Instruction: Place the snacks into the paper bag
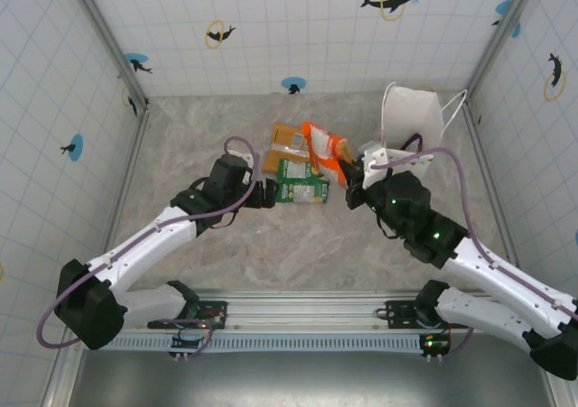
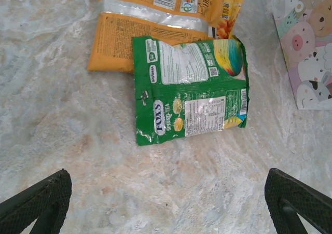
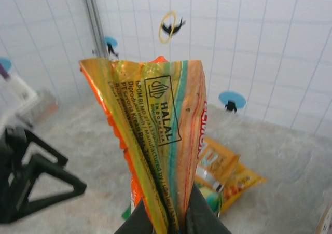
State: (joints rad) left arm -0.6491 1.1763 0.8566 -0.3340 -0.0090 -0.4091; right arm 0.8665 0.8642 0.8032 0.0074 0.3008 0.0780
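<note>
My right pincer (image 3: 168, 216): I am clamping it shut on the lower edge of the orange packet (image 3: 155, 130), holding it upright above the desk (image 1: 298, 254).
My left pincer (image 2: 166, 208): I am holding it wide apart, touching nothing, over the green packet (image 2: 189, 91).
Hidden: the green packet is overlapping the yellow packet (image 2: 150, 21).
Count: I am seeing four snacks and one paper bag (image 1: 411, 118), at the desk's far right corner.
</note>
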